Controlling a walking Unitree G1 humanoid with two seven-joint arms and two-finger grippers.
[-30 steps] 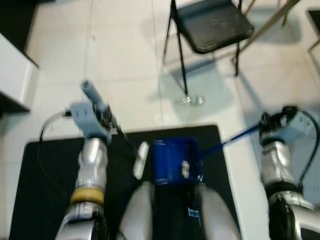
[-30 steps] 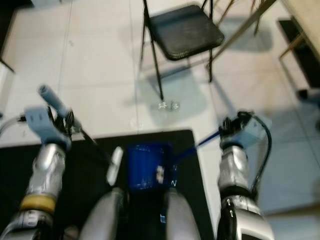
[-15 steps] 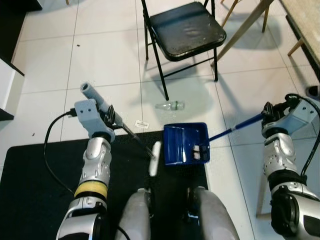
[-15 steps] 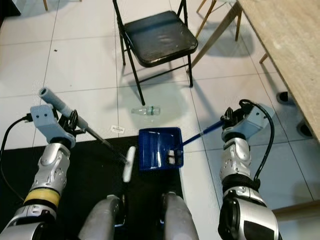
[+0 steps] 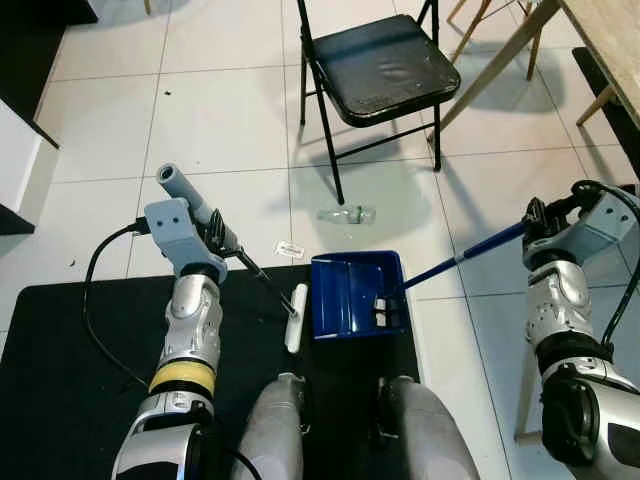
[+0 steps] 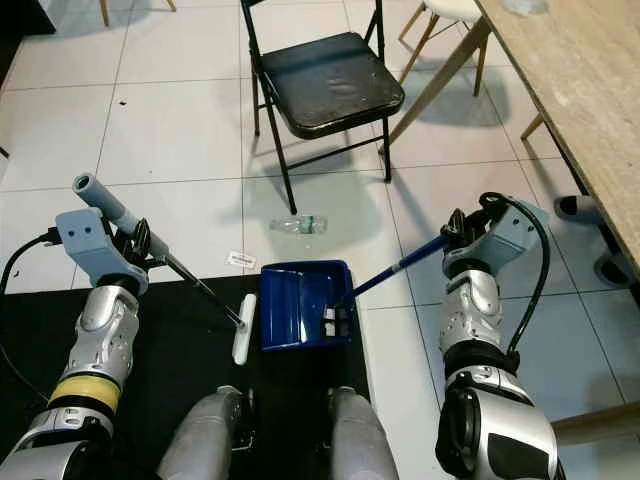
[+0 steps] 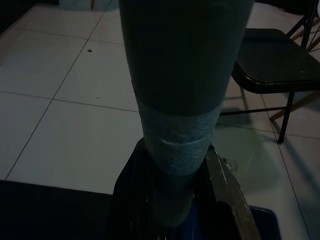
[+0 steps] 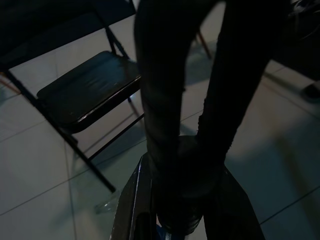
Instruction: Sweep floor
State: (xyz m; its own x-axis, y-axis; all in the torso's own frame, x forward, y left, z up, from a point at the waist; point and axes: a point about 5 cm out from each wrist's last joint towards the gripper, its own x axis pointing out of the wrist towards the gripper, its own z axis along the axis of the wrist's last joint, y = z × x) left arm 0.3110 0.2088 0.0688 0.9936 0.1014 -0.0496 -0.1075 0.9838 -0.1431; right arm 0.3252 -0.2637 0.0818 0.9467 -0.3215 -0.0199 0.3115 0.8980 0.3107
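My left gripper [image 5: 222,243] is shut on the grey handle of a small broom [image 5: 189,199]; its thin rod slants down to a white brush head [image 5: 296,316] on the black mat. My right gripper [image 5: 537,232] is shut on the blue handle [image 5: 462,258] of a blue dustpan [image 5: 355,293], which rests just right of the brush head and holds a few small bits [image 5: 388,308]. A clear plastic bottle [image 5: 346,214] lies on the white tiles beyond the pan. A small white scrap [image 5: 289,248] lies by the mat's far edge.
A black folding chair [image 5: 380,65] stands ahead, its legs near the bottle. A wooden table [image 6: 575,80] runs along the right with a stool leg [image 5: 489,62] beside it. A black mat [image 5: 70,360] lies underfoot. White furniture [image 5: 18,155] sits at far left.
The camera has steadied and shifted. The dustpan and brush head have moved slightly away from me, with the brush head closer beside the pan. Both grips are unchanged.
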